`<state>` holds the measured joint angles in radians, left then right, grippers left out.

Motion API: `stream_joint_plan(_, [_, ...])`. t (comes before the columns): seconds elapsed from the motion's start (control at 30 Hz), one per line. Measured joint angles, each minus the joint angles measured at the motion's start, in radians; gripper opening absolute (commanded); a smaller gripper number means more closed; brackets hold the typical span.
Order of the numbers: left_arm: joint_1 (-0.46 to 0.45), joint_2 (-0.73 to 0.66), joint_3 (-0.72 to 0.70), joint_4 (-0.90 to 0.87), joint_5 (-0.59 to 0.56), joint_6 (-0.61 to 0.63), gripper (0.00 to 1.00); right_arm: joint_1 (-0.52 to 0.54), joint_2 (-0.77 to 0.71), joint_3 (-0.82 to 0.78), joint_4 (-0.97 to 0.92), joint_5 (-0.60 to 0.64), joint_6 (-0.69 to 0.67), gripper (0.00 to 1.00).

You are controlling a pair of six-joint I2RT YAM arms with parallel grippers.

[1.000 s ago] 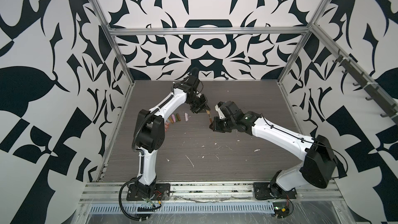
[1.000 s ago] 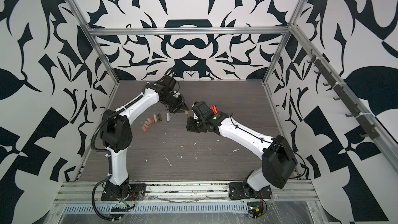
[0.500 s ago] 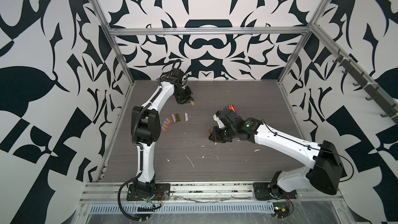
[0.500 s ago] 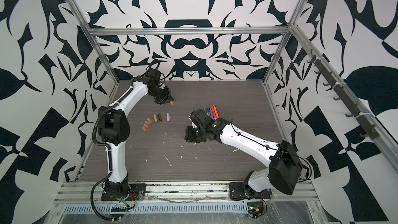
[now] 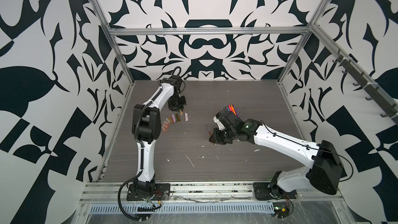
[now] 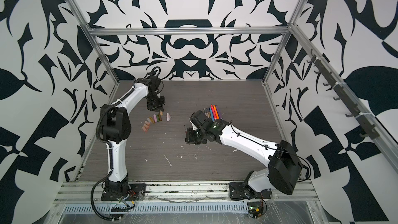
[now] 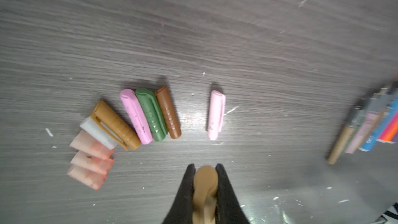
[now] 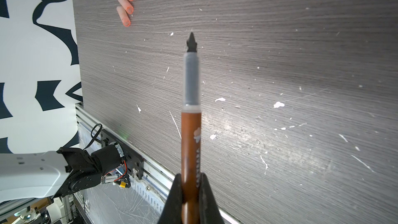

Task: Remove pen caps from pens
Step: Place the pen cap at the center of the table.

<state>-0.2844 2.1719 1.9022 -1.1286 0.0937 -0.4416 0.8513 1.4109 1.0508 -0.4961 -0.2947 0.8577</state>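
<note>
Plainly, the left gripper (image 7: 204, 167) pinched a stubby tan plastic pen cap (image 7: 204, 182) endwise, just beside the lone pale pink plastic cap (image 7: 216, 115); well away from it, the right gripper (image 8: 191, 176) clamped an uncapped brown felt-tip pen (image 8: 191, 138).

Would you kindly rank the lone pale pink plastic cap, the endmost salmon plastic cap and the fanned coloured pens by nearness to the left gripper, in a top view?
1. Lone pale pink plastic cap, beside the left gripper.
2. Endmost salmon plastic cap, near the left arm's elbow.
3. Fanned coloured pens, by the right arm.
</note>
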Motion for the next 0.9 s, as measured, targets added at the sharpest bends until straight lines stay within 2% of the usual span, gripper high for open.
stream_joint_plan(0.6, [0.001, 0.126, 0.011, 0.006, -0.008, 0.024, 0.16, 0.0, 0.0, 0.0, -0.024, 0.007, 0.0, 0.0])
stream_joint_plan(0.9, [0.003, 0.139, 0.034, 0.005, -0.012, 0.023, 0.21, 0.0, 0.0, 0.0, -0.03, 0.01, 0.0, 0.0])
